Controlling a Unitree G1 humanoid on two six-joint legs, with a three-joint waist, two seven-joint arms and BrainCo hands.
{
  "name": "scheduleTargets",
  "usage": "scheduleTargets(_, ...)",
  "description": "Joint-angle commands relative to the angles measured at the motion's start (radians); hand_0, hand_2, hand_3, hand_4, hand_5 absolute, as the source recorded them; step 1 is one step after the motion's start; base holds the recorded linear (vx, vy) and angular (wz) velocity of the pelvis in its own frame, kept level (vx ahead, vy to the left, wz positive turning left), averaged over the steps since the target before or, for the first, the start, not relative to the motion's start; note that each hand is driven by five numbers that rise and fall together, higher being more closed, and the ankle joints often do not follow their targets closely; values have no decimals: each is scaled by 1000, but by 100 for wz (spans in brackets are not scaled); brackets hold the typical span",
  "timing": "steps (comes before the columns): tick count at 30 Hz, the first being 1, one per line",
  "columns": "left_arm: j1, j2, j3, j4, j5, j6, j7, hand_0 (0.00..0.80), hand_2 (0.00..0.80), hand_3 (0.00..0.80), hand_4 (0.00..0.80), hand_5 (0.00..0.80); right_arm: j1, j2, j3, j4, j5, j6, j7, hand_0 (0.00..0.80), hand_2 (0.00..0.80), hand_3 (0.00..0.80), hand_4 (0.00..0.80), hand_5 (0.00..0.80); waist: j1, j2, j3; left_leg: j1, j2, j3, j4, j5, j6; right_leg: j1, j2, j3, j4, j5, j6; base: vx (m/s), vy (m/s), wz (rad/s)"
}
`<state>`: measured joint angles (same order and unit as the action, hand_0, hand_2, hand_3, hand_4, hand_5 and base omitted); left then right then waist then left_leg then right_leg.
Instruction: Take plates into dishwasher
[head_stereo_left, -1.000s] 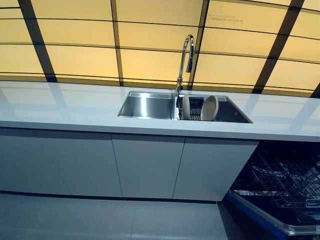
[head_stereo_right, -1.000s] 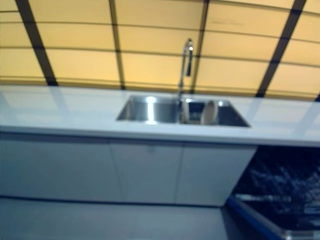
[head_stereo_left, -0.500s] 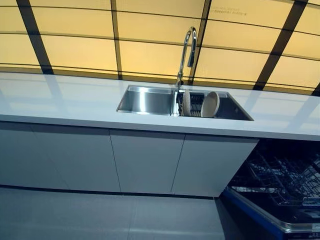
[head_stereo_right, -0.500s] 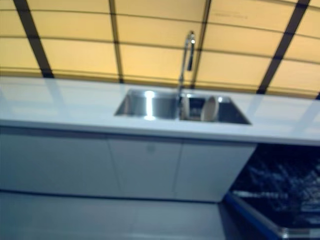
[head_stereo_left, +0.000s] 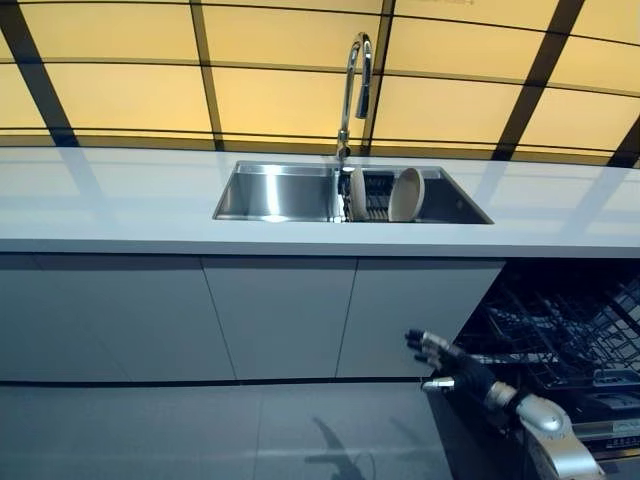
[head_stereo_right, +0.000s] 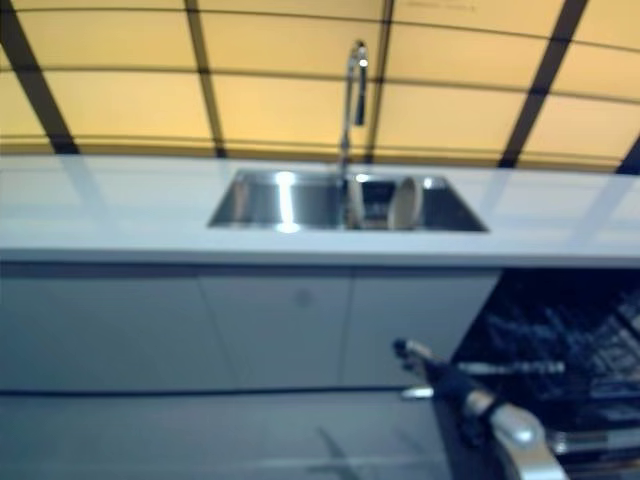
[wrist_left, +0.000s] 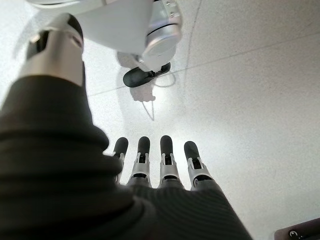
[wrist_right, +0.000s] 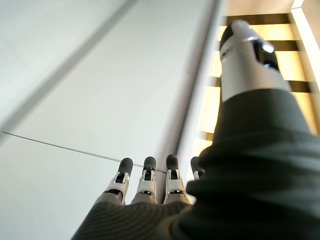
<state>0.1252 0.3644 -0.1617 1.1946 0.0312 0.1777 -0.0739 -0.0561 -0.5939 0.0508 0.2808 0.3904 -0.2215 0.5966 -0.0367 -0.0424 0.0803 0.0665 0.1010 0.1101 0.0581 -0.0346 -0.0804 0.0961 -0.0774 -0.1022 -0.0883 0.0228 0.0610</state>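
A long white surface (head_stereo_left: 120, 200) runs across the view, with grey cabinet doors (head_stereo_left: 270, 315) beneath. A stainless steel double sink (head_stereo_left: 275, 192) is set into it, below a tall chrome tap (head_stereo_left: 352, 85). The open dishwasher (head_stereo_left: 565, 340) with dark wire racks sits at lower right. Two round cream plates (head_stereo_left: 405, 194) stand on edge in the sink's right basin. The right hand (head_stereo_left: 445, 362), fingers straight and empty, hovers near the dishwasher. The left hand (wrist_left: 160, 165) hangs open over the floor.

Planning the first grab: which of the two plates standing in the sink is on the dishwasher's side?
The right plate, the larger-looking disc leaning in the sink rack; the other plate stands by the faucet.
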Motion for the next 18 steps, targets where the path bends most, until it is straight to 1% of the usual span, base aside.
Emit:
scheduleTargets(1, -26, -13, 43, 70, 27, -35, 29, 0, 0, 0, 0, 0, -107, -55, -64, -59, 89, -112, -81, 0, 0, 0, 0, 0, 19, -45, 23, -157, -40, -12, 409, 19, 44, -9, 29, 9, 57, 6, -46, 32, -58, -19)
scheduleTargets(3, -19, -21, 54, 77, 24, -44, 35, 0, 0, 0, 0, 0, -133, -53, -86, -70, 80, -128, -138, 0, 0, 0, 0, 0, 36, -42, 38, -218, -56, -8, 431, 45, 44, 9, 42, 31, 67, -4, -51, 107, -20, -45)
scheduleTargets(4, -13, -29, 62, 83, 26, -55, 48, 0, 0, 0, 0, 0, -165, -62, -104, -77, 69, -139, -184, 0, 0, 0, 0, 0, 56, -29, 54, -256, -64, 6, 386, 96, 32, 38, 59, 45, 67, -21, -51, 148, 25, -31)
scheduleTargets(5, -12, -30, 60, 85, 25, -58, 51, 0, 0, 0, 0, 0, -174, -65, -106, -78, 67, -138, -197, 0, 0, 0, 0, 0, 61, -24, 58, -262, -62, 12, 364, 116, 26, 47, 64, 46, 66, -26, -51, 210, 45, -29)
scheduleTargets(6, -12, -29, 53, 90, 19, -66, 58, 0, 0, 0, 0, 0, -198, -77, -108, -87, 53, -138, -242, 0, 0, 0, 0, 0, 75, -7, 66, -287, -58, 28, 293, 182, 5, 71, 82, 48, 60, -37, -51, 165, 34, -43)
scheduleTargets(7, -12, -28, 50, 91, 16, -67, 59, 0, 0, 0, 0, 0, -207, -84, -108, -91, 49, -136, -254, 0, 0, 0, 0, 0, 81, -2, 68, -296, -58, 30, 270, 206, -3, 80, 88, 49, 58, -40, -51, 231, 43, -46)
scheduleTargets(8, -13, -24, 44, 92, 9, -70, 61, 0, 0, 0, 0, 0, -232, -109, -105, -97, 51, -120, -284, 0, 0, 0, 0, 0, 96, 11, 71, -321, -57, 26, 214, 263, -21, 100, 102, 56, 51, -47, -54, 278, 61, -3)
scheduleTargets(9, -13, -21, 37, 95, -7, -73, 63, 0, 0, 0, 0, 0, -267, -138, -97, -93, 53, -110, -311, 0, 0, 0, 0, 0, 118, 24, 74, -340, -62, 7, 125, 320, -38, 131, 116, 70, 40, -55, -54, 313, 79, 2)
scheduleTargets(11, -5, -20, 31, 100, -26, -78, 62, 0, 0, 0, 0, 0, -307, -174, -87, -79, 71, -94, -324, 0, 0, 0, 0, 0, 141, 36, 71, -350, -62, -29, 37, 373, -50, 163, 130, 100, 31, -67, -57, 277, 86, -65)
scheduleTargets(13, 9, -24, 30, 104, -50, -80, 64, 0, 0, 0, 0, 0, -343, -213, -80, -58, 87, -97, -332, 0, 0, 0, 0, 0, 163, 43, 65, -348, -64, -66, -39, 403, -59, 191, 137, 133, 28, -86, -60, 275, 108, -70)
scheduleTargets(14, 15, -26, 29, 104, -58, -79, 65, 0, 0, 0, 0, 0, -354, -228, -79, -52, 88, -99, -343, 0, 0, 0, 0, 0, 168, 45, 63, -344, -63, -74, -54, 407, -59, 197, 138, 144, 32, -95, -61, 296, 154, -39)
scheduleTargets(16, 23, -27, 26, 102, -70, -74, 64, 0, 0, 0, 0, 0, -381, -259, -77, -32, 96, -100, -376, 0, 0, 0, 0, 0, 174, 52, 56, -336, -53, -74, -63, 412, -58, 209, 141, 157, 44, -117, -64, 228, 144, -8)
scheduleTargets(18, 26, -26, 22, 101, -89, -64, 63, 0, 0, 0, 0, 0, -414, -290, -76, -2, 67, -93, -431, 0, 0, 0, 0, 0, 179, 59, 46, -328, -39, -52, -65, 410, -55, 224, 139, 163, 65, -150, -68, 227, 171, 7)
